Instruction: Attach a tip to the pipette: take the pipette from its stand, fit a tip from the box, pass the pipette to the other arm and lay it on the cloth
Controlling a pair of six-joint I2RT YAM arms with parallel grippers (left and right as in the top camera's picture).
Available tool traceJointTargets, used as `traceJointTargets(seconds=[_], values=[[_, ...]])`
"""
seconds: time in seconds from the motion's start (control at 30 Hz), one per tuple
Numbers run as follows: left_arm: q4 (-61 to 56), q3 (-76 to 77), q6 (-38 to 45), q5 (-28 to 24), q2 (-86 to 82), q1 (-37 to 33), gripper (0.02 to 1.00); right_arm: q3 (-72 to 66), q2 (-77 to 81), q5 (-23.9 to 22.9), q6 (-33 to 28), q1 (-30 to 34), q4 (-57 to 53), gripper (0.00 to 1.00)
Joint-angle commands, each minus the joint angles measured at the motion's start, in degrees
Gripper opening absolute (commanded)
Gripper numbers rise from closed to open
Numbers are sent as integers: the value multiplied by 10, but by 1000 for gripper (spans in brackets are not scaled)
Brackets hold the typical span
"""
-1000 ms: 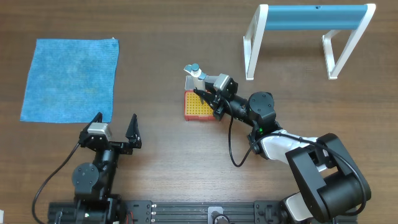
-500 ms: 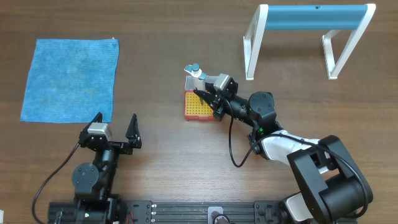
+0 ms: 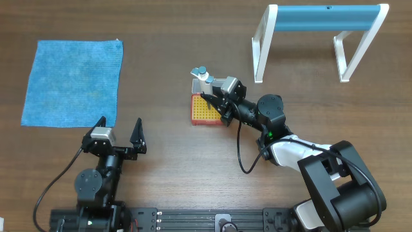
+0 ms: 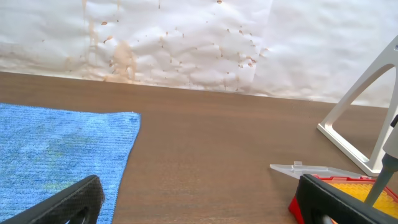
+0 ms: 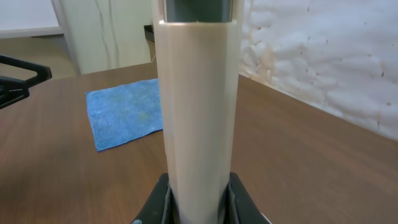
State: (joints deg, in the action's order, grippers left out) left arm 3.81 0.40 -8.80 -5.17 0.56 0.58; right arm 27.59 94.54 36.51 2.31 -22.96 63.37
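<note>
The cream pipette [image 5: 196, 112] stands upright, with my right gripper [image 5: 198, 196] shut on its body. In the top view its grey-blue cap [image 3: 203, 72] shows just beyond the red and orange tip box [image 3: 203, 111], and the right gripper [image 3: 216, 102] sits at the box's right edge. From the left wrist view the pipette's lower shaft [image 4: 387, 163] points down at the tip box [image 4: 364, 190]. The blue cloth [image 3: 72, 84] lies flat at the far left. My left gripper [image 3: 120, 131] stands open near its base, below the cloth, with nothing between its fingers.
The white stand [image 3: 322, 38] with a blue top bar is at the back right. The tip box's clear lid [image 4: 310, 169] lies open behind the box. Bare wooden table spreads between the cloth and the tip box. A white wall [image 4: 199, 43] backs the table.
</note>
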Motion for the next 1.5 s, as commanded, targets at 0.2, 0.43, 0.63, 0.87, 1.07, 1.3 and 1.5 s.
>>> traceJointTargets(seconds=[0.2,0.43,0.63,0.87,1.07,1.3,1.5], values=[[3,-1,9,-4,-3,-2,998,-11,-2,1,0,1,-1,80],[3,-1,9,-4,-3,-2,998,-25,-2,-1,-9,1,0,77],[3,-1,9,-4,-3,-2,998,-25,-9,2,-8,1,27,77],[3,-1,9,-4,-3,-2,998,-25,-82,2,-8,1,19,77],[3,-1,9,-4,-3,-2,998,7,-139,21,46,1,17,82],[3,-1,9,-4,-3,-2,998,70,-228,72,94,4,-46,75],[3,-1,9,-4,-3,-2,998,70,-294,156,149,5,-214,75]])
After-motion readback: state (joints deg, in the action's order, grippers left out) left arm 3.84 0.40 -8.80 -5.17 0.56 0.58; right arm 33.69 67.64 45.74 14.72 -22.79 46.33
